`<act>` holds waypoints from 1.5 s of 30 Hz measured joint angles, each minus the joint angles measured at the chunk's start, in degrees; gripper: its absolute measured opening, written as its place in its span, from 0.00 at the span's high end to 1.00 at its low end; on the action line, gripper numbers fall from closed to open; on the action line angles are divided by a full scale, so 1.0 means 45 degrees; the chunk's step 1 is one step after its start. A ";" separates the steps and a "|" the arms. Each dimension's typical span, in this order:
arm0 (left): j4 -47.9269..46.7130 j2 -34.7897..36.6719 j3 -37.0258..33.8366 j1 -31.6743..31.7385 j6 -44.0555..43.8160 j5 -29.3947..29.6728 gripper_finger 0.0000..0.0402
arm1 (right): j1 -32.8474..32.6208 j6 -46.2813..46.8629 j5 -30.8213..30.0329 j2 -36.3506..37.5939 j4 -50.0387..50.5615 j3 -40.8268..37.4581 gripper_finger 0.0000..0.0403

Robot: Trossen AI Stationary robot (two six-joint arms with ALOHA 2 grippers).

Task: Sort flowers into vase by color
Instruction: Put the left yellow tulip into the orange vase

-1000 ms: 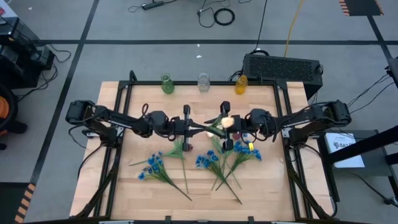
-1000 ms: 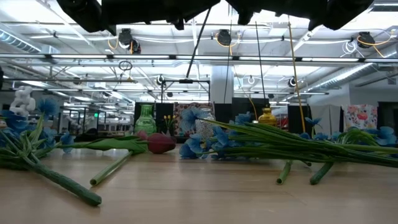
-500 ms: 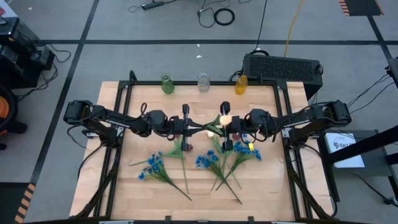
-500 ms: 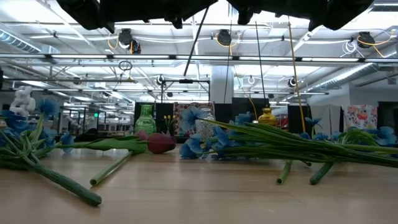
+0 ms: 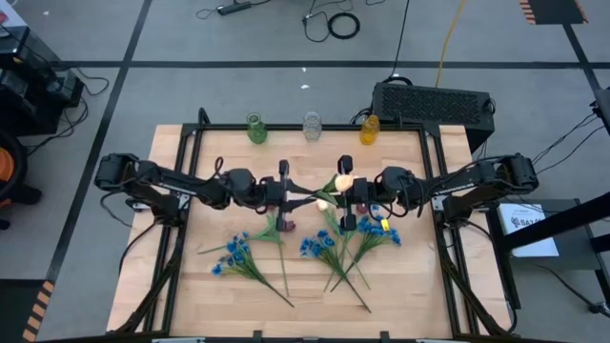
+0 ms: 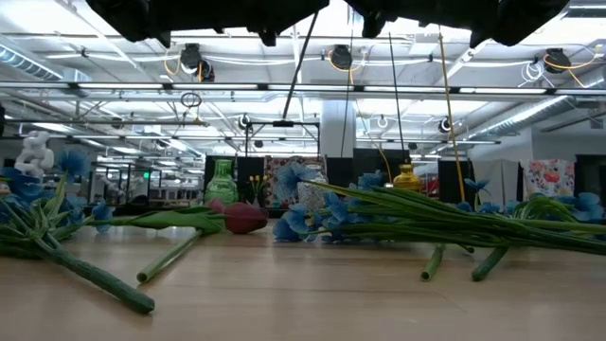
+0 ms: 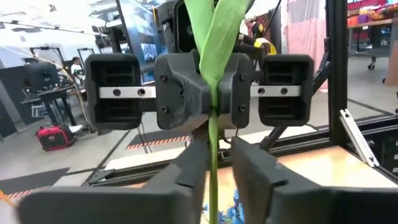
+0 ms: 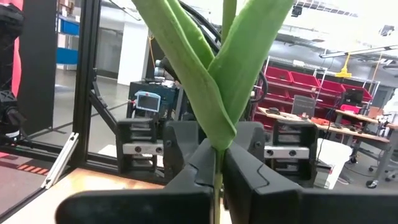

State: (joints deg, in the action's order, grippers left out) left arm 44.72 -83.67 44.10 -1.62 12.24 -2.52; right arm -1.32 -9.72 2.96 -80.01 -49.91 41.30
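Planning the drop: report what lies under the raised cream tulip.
Wooden table and green stems show around it, blue bunches just beyond. The spot straight below is covered by the blossom and the right claw.

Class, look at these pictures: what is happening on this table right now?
Two robot arms meet above the middle of the table in a handover of a cream-yellow tulip. The right gripper is shut on its green stem; the left gripper stands slightly parted around the same stem. Blue flower bunches and a dark red tulip lie on the table. Three vases wait at the far edge.
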 joint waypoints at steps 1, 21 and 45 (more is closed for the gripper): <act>-0.0379 0.0190 0.0000 -0.0001 -0.0051 0.0010 0.74 | -0.0003 -0.0002 0.0000 0.0000 0.0002 0.0000 0.99; -0.8708 0.4247 0.0005 -0.0001 -0.0410 0.1393 0.51 | -0.0005 0.0202 -0.2453 0.0915 0.0919 -0.0019 0.99; -1.0396 0.4252 0.0005 0.0033 -0.0542 0.2010 0.51 | 0.3305 -0.0514 -0.6647 0.0117 0.8070 0.6256 0.99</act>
State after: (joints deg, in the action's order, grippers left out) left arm -2.06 -64.53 44.12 -1.48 9.80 6.52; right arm 13.55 -12.03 -26.95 -79.48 -13.59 69.45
